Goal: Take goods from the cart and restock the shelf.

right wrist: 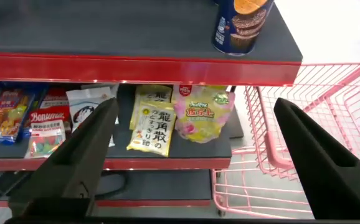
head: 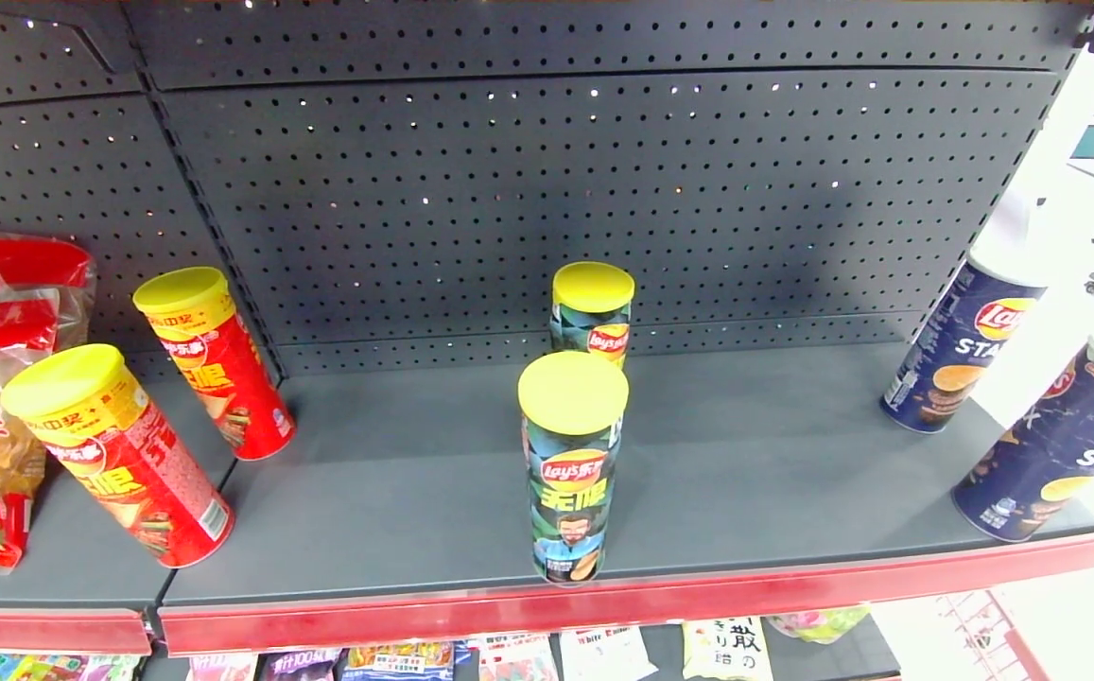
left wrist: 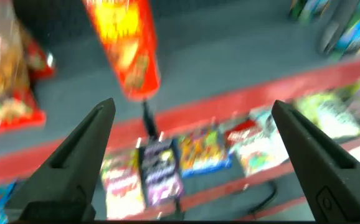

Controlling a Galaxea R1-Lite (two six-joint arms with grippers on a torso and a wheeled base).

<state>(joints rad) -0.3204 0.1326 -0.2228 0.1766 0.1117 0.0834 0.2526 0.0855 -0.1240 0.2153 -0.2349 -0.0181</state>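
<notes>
Left gripper: jaws spread wide, nothing held, positioned before the shelf front edge, near a red chip can. Right gripper: jaws spread wide, empty, facing the lower tiers, with the pink cart alongside. Two green chip cans stand upright mid-shelf, one behind the other.

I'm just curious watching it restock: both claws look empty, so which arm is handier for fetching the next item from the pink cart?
Probably the right. The right claw, open, looks at the pink cart close by; the left claw, also open, faces the red can farther left.
</notes>
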